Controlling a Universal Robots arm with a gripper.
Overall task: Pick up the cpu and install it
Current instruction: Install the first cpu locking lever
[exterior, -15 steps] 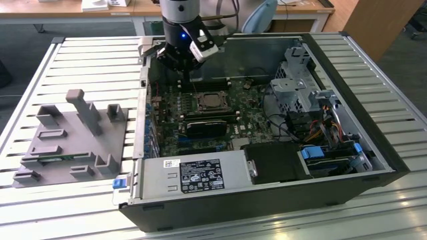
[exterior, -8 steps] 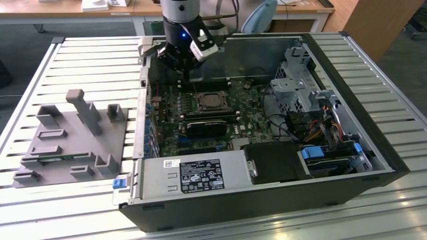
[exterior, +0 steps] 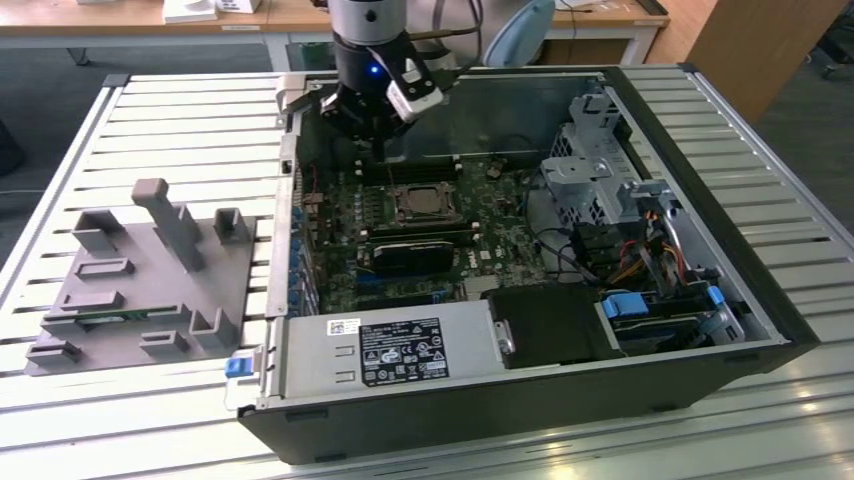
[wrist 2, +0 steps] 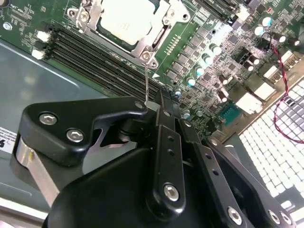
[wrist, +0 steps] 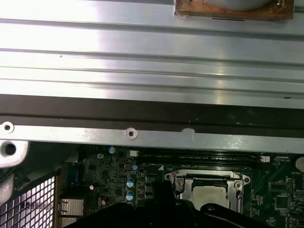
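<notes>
Fingers (wrist 2: 164, 118) look pressed together, nothing visibly between them, though the second wrist view sees them from behind so the tips are partly hidden. Gripper (exterior: 378, 135) hangs inside the open computer case (exterior: 747, 330), over the far part of the motherboard (exterior: 501, 215), just past the memory slots (exterior: 414, 165).

The cpu (exterior: 424, 203) sits in its socket near the board's centre, silver top showing inside the metal retention frame (wrist 2: 153, 45). Gripper is near it but apart, not touching. In the second wrist view the cpu (wrist 2: 126, 19) is pale and washed out by glare, with the frame's screws at its corners; a thin wire lever runs from the frame corner toward the gripper body. In the first wrist view the cpu (wrist: 209, 192) lies inside the case's rear wall rail (wrist: 142, 135), with the slatted metal table (wrist: 142, 57) beyond that.

Elsewhere in the case: black heatsink block (exterior: 414, 252) just nearer the camera than the socket, grey power supply (exterior: 387, 350) at the near wall, drive cage (exterior: 594, 150) on the exterior view's right. A grey plastic fixture tray (exterior: 134, 290) sits on the table at the exterior view's left, right beside the case.
</notes>
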